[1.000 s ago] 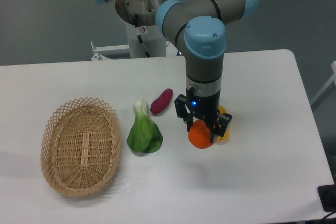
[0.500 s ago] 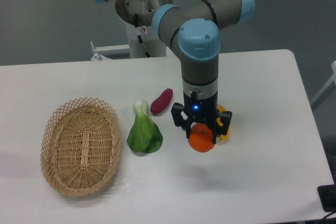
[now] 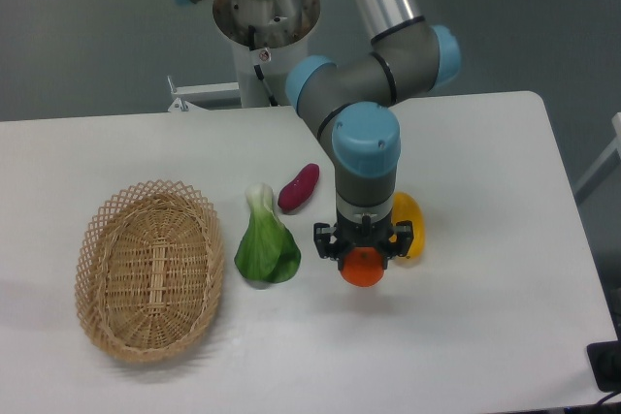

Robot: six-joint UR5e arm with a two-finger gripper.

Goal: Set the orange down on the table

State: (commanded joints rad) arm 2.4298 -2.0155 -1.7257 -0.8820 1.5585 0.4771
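The orange [image 3: 364, 268] is a small round deep-orange fruit held between my gripper's fingers, low over the white table [image 3: 466, 336], right of centre. It does not touch the tabletop. My gripper [image 3: 362, 251] points straight down and is shut on the orange; its black fingers hide the fruit's top.
An elongated yellow-orange fruit [image 3: 408, 224] lies just right of the gripper. A green leafy vegetable [image 3: 265, 242] and a purple sweet potato [image 3: 299, 186] lie to its left. An oval wicker basket [image 3: 148, 269] stands at the left. The robot base [image 3: 264, 16] is at the back.
The gripper with the orange has moved down and slightly left toward the tabletop. The wrist has turned, uncovering more of the yellow fruit. Nothing else moved.
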